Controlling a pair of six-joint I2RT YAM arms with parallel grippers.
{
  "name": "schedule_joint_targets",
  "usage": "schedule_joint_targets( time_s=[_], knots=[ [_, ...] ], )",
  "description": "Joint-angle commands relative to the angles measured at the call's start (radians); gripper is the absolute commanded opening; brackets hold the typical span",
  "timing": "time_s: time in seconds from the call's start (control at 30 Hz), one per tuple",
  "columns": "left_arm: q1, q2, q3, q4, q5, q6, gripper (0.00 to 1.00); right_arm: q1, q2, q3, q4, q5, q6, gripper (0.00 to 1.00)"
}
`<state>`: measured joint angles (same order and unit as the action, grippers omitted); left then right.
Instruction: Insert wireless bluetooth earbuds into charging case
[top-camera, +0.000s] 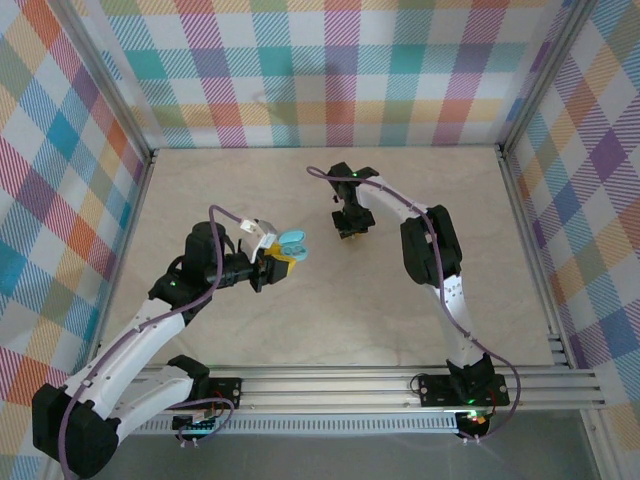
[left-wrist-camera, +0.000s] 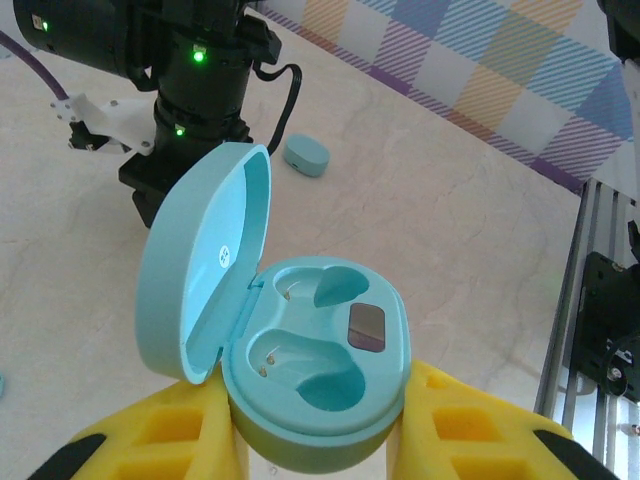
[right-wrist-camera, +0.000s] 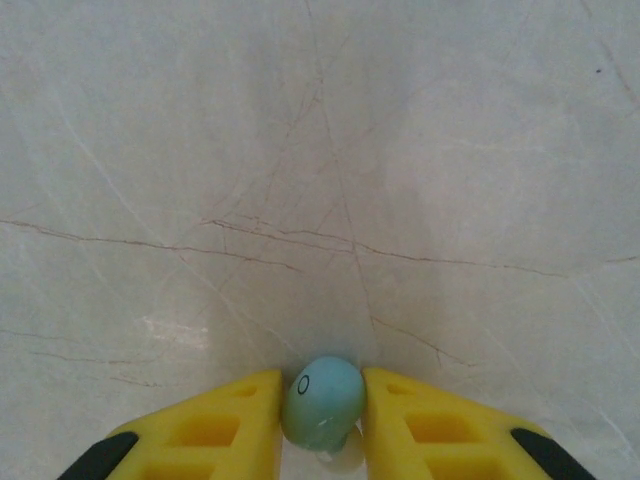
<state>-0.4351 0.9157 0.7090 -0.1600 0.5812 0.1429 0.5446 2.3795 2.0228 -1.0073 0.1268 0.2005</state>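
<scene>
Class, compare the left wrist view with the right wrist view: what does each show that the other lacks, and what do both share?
Left wrist: the open, empty charging case in the left claw, a light-blue, puck-like thing lying beyond. Right wrist: the right claw pinching an earbud. Both: yellow fingers, pale marbled tabletop.

The right gripper (right-wrist-camera: 322, 392) clamps a light-blue earbud (right-wrist-camera: 325, 402) between its two yellow fingers (right-wrist-camera: 225, 428), which press on it from either side. The earbud is rounded and smooth, with a small dark ring printed near its forward end (a pale, whitish tip pokes out behind it, back toward the gripper's palm). Ahead of the fingertips stretches the worktop (right-wrist-camera: 320, 150), pale and marbled, crossed by thin brownish veins. Whether the earbud touches the worktop cannot be told.
</scene>
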Motion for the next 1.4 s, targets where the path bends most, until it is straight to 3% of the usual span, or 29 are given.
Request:
schedule_joint_targets(
  time_s=[0.0, 0.4, 0.87, 1.13, 1.37],
  knots=[
    [0.013, -0.023, -0.003, -0.011, -0.003, 0.014, 0.02, 0.007, 0.015, 0.014, -0.009, -0.034, -0.018, 0.26],
    [0.013, -0.041, -0.019, -0.013, -0.004, 0.001, 0.02, -0.002, -0.133, -0.137, 0.118, -0.177, -0.016, 0.21],
    [0.013, -0.083, -0.06, 0.066, 0.026, -0.058, 0.02, -0.028, -0.551, -0.47, 0.351, -0.464, 0.002, 0.16],
    [0.013, -0.093, -0.083, 0.086, 0.016, -0.08, 0.01, -0.017, -0.705, -0.502, 0.316, -0.6, -0.046, 0.15],
    [0.013, -0.089, -0.101, 0.127, 0.008, -0.078, 0.01, 0.023, -0.806, -0.493, 0.316, -0.643, -0.107, 0.14]
  ],
)
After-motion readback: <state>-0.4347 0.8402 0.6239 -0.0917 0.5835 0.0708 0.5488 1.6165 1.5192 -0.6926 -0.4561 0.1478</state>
